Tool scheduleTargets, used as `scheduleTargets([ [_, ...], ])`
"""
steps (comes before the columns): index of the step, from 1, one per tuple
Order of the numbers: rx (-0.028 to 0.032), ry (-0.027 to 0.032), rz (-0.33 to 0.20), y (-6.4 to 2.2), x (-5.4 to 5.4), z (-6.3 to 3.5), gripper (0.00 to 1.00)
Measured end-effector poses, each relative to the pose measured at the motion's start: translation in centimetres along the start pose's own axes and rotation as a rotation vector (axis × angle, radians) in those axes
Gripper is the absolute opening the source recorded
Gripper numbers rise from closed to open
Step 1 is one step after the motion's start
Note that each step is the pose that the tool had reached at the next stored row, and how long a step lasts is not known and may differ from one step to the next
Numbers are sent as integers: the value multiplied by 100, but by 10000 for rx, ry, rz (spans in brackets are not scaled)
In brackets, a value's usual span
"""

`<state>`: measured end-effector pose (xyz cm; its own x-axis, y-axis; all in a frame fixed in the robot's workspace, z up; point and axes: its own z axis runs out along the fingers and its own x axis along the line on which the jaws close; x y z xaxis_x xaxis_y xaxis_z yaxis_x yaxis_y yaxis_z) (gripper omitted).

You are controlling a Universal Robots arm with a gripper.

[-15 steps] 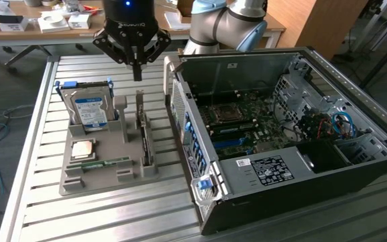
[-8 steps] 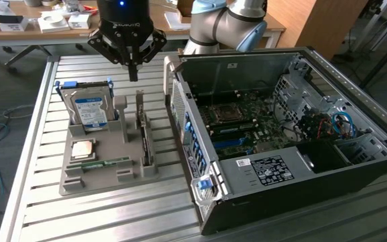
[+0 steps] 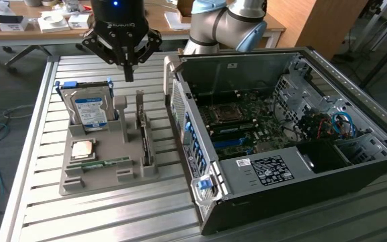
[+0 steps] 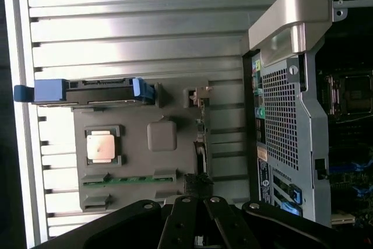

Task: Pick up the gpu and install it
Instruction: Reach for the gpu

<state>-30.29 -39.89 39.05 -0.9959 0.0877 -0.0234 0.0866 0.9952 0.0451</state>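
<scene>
The gpu (image 3: 143, 132) stands on edge in a slot of the grey holder (image 3: 72, 184), its silver bracket at the far end. In the wrist view the gpu (image 4: 200, 138) is a thin edge-on strip running across the holder (image 4: 140, 161). My gripper (image 3: 128, 74) hangs above the far end of the holder, between the hard drive and the gpu, apart from both. Its fingers are shut together with nothing between them. In the wrist view my gripper (image 4: 198, 186) points down near the gpu's near end.
The holder also carries a hard drive (image 3: 89, 108) with a blue-white label, a CPU (image 3: 82, 148) and a green memory strip (image 3: 103, 163). An open computer case (image 3: 267, 136) lies on the slatted metal table (image 3: 113, 217), at the exterior view's right. A cluttered desk stands behind.
</scene>
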Motion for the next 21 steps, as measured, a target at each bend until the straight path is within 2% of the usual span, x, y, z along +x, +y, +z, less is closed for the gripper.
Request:
scheduleTargets([
  [11, 0, 0, 2, 0, 2, 0, 11],
  [17, 0, 0, 4, 7, -92, 2, 11],
  [21, 1, 0, 5, 7, -96, 2, 11],
])
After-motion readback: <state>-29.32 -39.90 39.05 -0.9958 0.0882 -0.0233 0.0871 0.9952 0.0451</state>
